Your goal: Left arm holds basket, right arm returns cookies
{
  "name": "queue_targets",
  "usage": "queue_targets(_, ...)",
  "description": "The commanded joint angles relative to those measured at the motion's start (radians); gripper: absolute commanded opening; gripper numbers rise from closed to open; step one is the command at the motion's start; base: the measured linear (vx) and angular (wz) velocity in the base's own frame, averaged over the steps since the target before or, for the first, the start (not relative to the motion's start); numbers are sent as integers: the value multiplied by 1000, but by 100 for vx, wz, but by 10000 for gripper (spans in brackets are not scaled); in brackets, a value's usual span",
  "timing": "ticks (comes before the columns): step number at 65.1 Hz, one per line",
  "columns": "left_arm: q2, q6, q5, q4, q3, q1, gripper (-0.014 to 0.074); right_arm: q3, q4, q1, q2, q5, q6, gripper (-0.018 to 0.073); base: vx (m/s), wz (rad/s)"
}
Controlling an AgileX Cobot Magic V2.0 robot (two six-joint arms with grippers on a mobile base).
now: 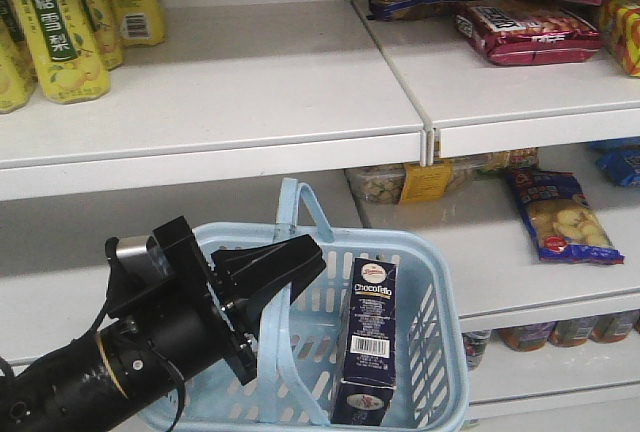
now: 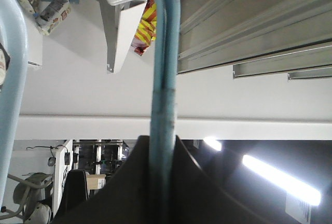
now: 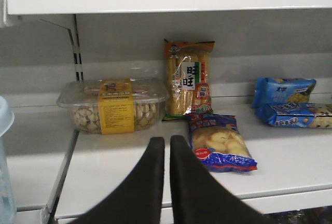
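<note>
White metal shelves [image 1: 250, 102] fill the background, with yellow bottles at the upper shelf's left end and snack packs toward its right end.

In front of the lower shelf is the light blue plastic shopping basket [image 1: 430, 352] with slotted sides. One of its hoop handles stands up at the back rim.

The black cylindrical left arm [image 1: 150, 342], with its yellow ring and silver block, reaches in from the lower left. Its wedge-shaped left hand [image 1: 290, 270] is clamped on the basket's near handle. In the left wrist view, that blue handle [image 2: 165, 79] runs straight up from between the dark fingers.

The tall dark navy "Chocofello" cookie box [image 1: 368, 342] stands upright inside the basket, in its right half near the front wall, barcode facing the camera.

The black right hand [image 3: 167, 151] has its fingers drawn together with only a thin slit between them and nothing in it. It faces the lower shelf, where a clear plastic tub [image 3: 111, 105] sits on the left and a blue cookie bag [image 3: 220, 143] on the right.
</note>
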Motion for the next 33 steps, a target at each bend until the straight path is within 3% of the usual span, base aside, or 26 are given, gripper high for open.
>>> queue_targets(1, -34, -1, -278, -26, -27, -5, -3, 18, -7, 0, -11, -68, -4, -6, -3, 26)
queue_targets(33, -34, -1, -278, -26, -27, -5, -3, 18, -7, 0, -11, -68, -4, -6, -1, 22)
